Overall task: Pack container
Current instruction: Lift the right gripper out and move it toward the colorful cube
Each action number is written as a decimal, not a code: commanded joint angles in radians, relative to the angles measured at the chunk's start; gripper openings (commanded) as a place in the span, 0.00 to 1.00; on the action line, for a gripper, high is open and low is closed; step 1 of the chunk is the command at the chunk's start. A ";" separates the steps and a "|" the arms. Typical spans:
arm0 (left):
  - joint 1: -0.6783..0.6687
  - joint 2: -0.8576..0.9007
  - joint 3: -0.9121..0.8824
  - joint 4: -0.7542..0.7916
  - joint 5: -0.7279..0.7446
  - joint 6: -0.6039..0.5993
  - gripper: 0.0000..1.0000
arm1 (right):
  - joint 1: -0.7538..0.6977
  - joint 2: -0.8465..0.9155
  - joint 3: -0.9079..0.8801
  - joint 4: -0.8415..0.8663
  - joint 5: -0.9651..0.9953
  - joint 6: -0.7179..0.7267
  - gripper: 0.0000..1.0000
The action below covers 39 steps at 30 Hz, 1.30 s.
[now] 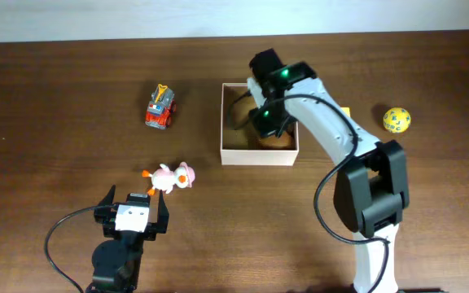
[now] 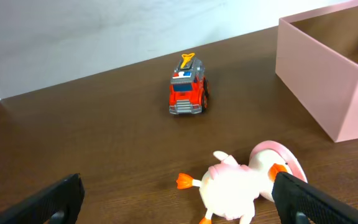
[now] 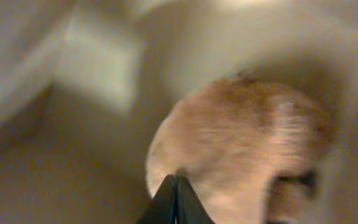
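The container (image 1: 259, 157) stands at the table's middle, a white-walled square box with a tan inside; its wall (image 2: 316, 87) shows at the right of the left wrist view. My right gripper (image 1: 265, 122) reaches down into it. Its jaws (image 3: 176, 180) are shut, pinching the edge of a tan furry toy (image 3: 241, 149) that lies in the box's near right corner (image 1: 277, 140). My left gripper (image 1: 134, 203) stands open near the front edge, its jaws (image 2: 179, 202) wide apart. A pink and white duck toy (image 2: 235, 190) lies just ahead of it, close to the right finger.
A red and grey fire truck (image 1: 161, 107) stands left of the container, also seen ahead in the left wrist view (image 2: 188, 93). A yellow ball (image 1: 396, 120) lies at the far right. The duck toy (image 1: 169, 177) lies between truck and left gripper.
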 commanded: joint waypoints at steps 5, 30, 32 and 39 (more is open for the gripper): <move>-0.003 -0.009 -0.009 0.003 0.010 -0.012 0.99 | -0.017 0.000 0.084 -0.018 0.043 -0.014 0.21; -0.003 -0.009 -0.008 0.003 0.010 -0.012 0.99 | -0.206 0.000 0.550 -0.216 0.047 0.066 0.66; -0.003 -0.009 -0.008 0.003 0.010 -0.012 0.99 | -0.254 0.000 0.553 -0.232 0.047 0.066 0.68; -0.003 -0.009 -0.008 0.003 0.010 -0.012 0.99 | -0.357 0.020 0.517 -0.248 0.047 0.060 0.81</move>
